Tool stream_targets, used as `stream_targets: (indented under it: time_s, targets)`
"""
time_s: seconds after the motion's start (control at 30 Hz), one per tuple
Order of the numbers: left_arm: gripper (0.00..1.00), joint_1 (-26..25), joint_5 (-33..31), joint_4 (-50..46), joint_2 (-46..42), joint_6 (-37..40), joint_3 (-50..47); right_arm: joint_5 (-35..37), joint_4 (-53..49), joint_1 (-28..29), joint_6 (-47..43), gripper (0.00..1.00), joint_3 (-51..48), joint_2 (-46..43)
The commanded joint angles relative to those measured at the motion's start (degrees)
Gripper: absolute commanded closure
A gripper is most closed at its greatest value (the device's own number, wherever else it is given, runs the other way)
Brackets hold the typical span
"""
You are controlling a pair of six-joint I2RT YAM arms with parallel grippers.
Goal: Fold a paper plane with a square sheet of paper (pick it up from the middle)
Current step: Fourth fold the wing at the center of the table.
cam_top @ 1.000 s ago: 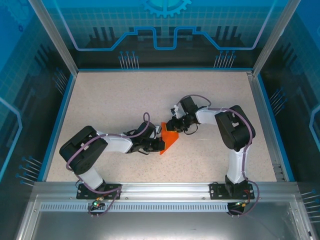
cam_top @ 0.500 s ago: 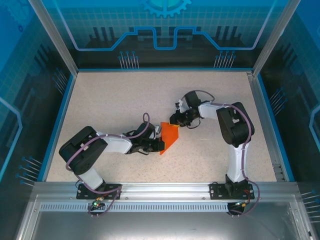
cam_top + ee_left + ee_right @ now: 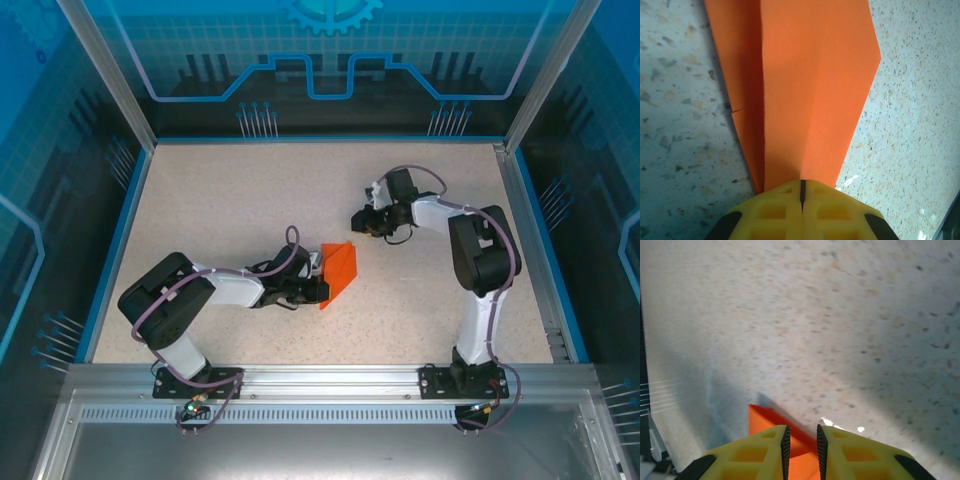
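The square sheet of paper [image 3: 340,270] is bright orange and folded into a long pointed, plane-like shape with a centre crease. It lies on the speckled table near the middle. My left gripper [image 3: 318,288] is shut on its narrow end. In the left wrist view the yellow jaws [image 3: 801,184] are pressed together on the paper [image 3: 810,85], which widens away from them. My right gripper [image 3: 358,218] hovers above and to the right of the sheet, clear of it. Its jaws [image 3: 801,435] stand open by a narrow gap with nothing gripped. A corner of the paper [image 3: 762,417] shows on the table beyond them.
The speckled tabletop [image 3: 230,200] is bounded by a blue rim and transparent walls [image 3: 120,210] on three sides. The metal rail [image 3: 330,378] with both arm bases runs along the near edge.
My right gripper has let go of the paper's upper edge, pulled back up and to the right, and opened slightly. The left gripper and the paper have stayed put.
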Motion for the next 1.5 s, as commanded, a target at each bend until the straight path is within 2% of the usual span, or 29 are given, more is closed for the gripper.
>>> stream_targets:
  time_s: [0.0, 0.2, 0.37, 0.77, 1.03, 1.13, 1.37, 1.47]
  targets:
    - [1.00, -0.6, -3.7, -19.3, 4.2, 1.2, -4.6, -1.6, -0.1, 2.6, -1.5, 0.76, -3.3, -5.4]
    - [1.00, -0.6, -3.6, -19.3, 4.4, 1.1, -3.8, -2.7, 2.8, 9.3, -0.1, 0.78, -9.7, -8.6]
    - [1.00, -0.6, -4.0, -18.2, 4.4, 0.8, -4.3, -1.6, 2.1, 12.9, 1.2, 0.79, -9.6, -6.7]
    - [1.00, -0.6, -3.9, -18.3, 4.3, 1.9, -2.5, 0.8, -0.7, 12.5, 1.4, 0.81, -8.1, -5.5]
    - [1.00, -0.6, -3.5, -18.0, 2.4, 2.0, -2.8, -0.3, -1.5, 12.3, 1.7, 0.85, -5.7, -3.1]
    - [1.00, -0.7, -3.9, -18.4, 1.6, 2.3, -3.1, 3.5, -3.7, 12.3, 1.6, 0.86, -5.1, -1.2]
    - [1.00, -0.6, -3.6, -18.1, 1.5, 2.6, -3.8, 4.6, 1.9, 12.1, 3.6, 0.86, -10.2, 0.9]
    - [0.97, -0.6, -2.9, -17.7, -0.2, 2.4, -5.2, 6.3, 2.6, 12.1, 4.0, 0.86, -11.0, 1.7]
